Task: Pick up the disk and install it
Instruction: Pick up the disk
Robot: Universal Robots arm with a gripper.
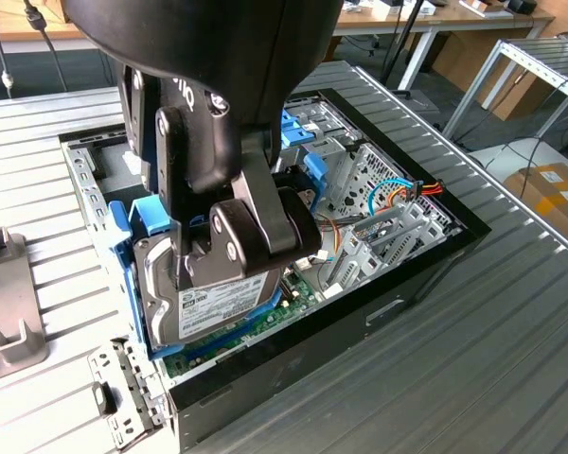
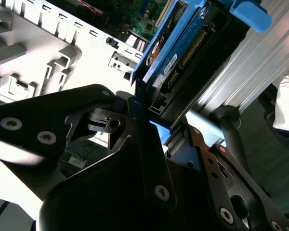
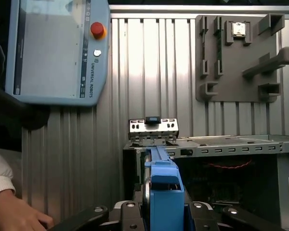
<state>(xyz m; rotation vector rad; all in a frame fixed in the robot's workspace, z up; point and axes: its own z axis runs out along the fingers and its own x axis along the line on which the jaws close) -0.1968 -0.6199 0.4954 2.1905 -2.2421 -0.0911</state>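
Gripper [image 1: 237, 251] jaws are pinching the disk [image 1: 218, 307] by its flat faces. Disk is tilted, blue end up, lower edge still above the open computer case [image 1: 360, 326], close to the case wall on the exterior view's left. Green circuit board [image 1: 298, 288] lies well below that lower edge. They don't touch. Metal cage [image 1: 383, 236] and blue cable [image 1: 388, 187] are well apart toward the exterior view's right, with open room between.

Second wrist view: disk [image 2: 176, 53] is edge-on, one end seated between the jaws.

First wrist view: blue tab [image 3: 166, 190] lines up with the case rim [image 3: 221, 143]. Small metal bracket [image 3: 153, 128] is just beyond the rim on the ribbed bench [image 3: 111, 96]. Grey fixture plate [image 3: 231, 72] and control tablet [image 3: 53, 48] are farther out. A person's hand [image 3: 9, 216] is apart from the case.
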